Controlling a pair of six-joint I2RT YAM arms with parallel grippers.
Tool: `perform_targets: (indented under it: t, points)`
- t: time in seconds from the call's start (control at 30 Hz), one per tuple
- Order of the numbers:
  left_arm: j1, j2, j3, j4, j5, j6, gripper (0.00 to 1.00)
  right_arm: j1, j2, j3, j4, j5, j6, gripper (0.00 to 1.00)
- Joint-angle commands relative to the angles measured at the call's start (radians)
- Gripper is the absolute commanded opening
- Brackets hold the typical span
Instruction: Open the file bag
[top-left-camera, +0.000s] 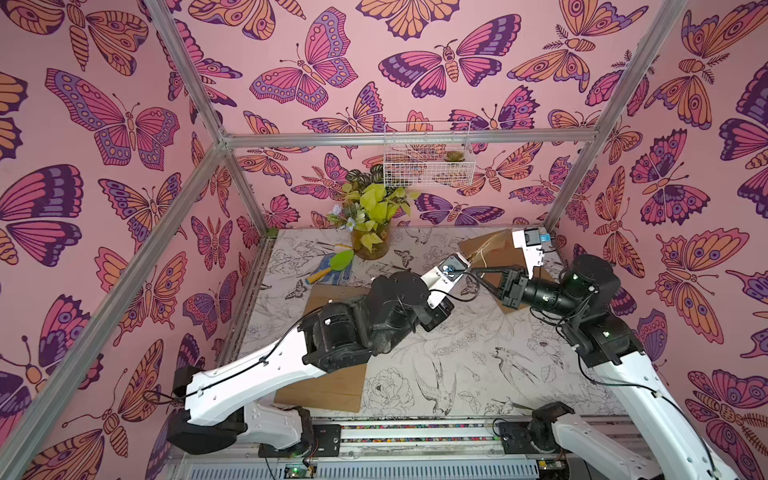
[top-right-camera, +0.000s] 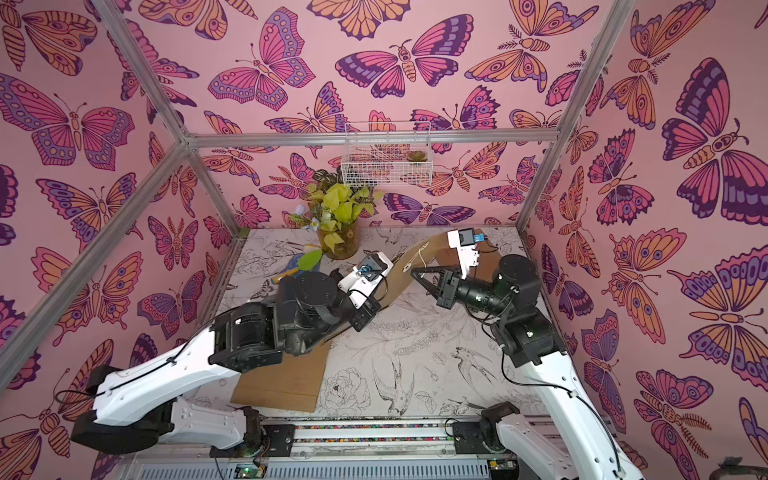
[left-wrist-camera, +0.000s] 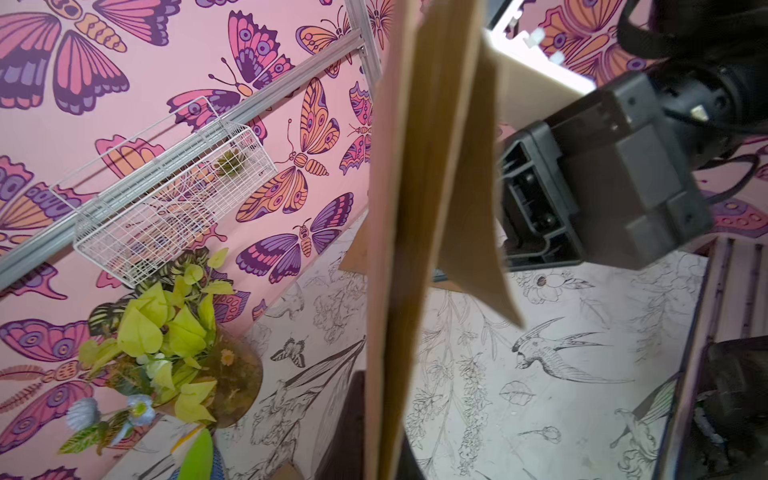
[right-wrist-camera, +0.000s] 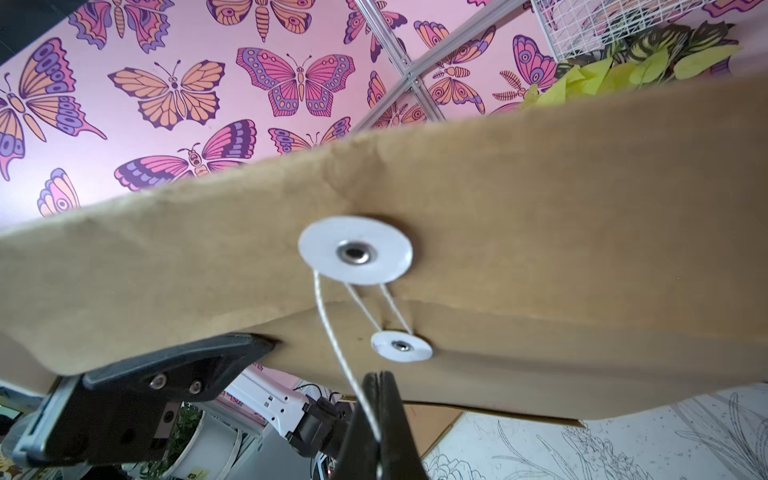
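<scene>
**Position.** The file bag (top-left-camera: 490, 245) is off the surface (top-left-camera: 457, 353), held in the air near the middle, just right of the plant vase (top-left-camera: 370, 245). It is tilted, with the closure side facing the right arm.

**Left claw** (right-wrist-camera: 259, 345): clamped on the bag's lower edge, one finger on the closure side. The other finger is hidden behind the paper.

**Right claw** (right-wrist-camera: 380, 376): jaws pressed together on the white string (right-wrist-camera: 332, 328), just below the bag and not touching the paper.

**Closure.** The right wrist view shows the large flap disc (right-wrist-camera: 355, 250) and the small body disc (right-wrist-camera: 401, 345). Two strands run between them and a third drops free into the right claw. I read the string as not yet unwound and the flap as shut.

**Risks, my judgement.**
- A straight pull away from the bag would tighten the strands under the small disc instead of freeing them. The string needs to circle that disc.
- A hard pull could tear a paper disc off its rivet or crease the flap.
- The string is thin, so it could slide out of the pinched jaws under tension.
- The left claw grips only an edge. Tension from the string could swing the bag or drag it out of that grip.
- The two claws sit near each other, so a wide circling motion risks a knock.
</scene>
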Motion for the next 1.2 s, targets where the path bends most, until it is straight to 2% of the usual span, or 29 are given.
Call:
perform_targets:
  t: [0.0,0.2,0.47,0.83,1.03,1.17]
  points:
    - [0.021,-0.064,-0.049,0.058,0.063,-0.097,0.00,0.006,0.003,0.038,-0.084,-0.035,-0.057,0.00]
    - [0.067,-0.107,-0.103,0.092,0.142,-0.159,0.00,0.005,0.034,0.054,-0.158,-0.058,-0.086,0.00]
    - [0.091,-0.121,-0.118,0.100,0.196,-0.180,0.00,0.005,0.059,0.060,-0.210,-0.050,-0.106,0.00]
    - [0.118,-0.154,-0.171,0.101,0.228,-0.212,0.00,0.001,0.008,0.084,-0.308,0.143,-0.174,0.00]
    - [0.197,-0.199,-0.284,0.182,0.403,-0.324,0.00,0.000,0.025,0.156,-0.474,0.212,-0.284,0.00]
    - [0.235,-0.219,-0.372,0.257,0.469,-0.400,0.00,0.000,0.030,0.201,-0.584,0.236,-0.352,0.00]
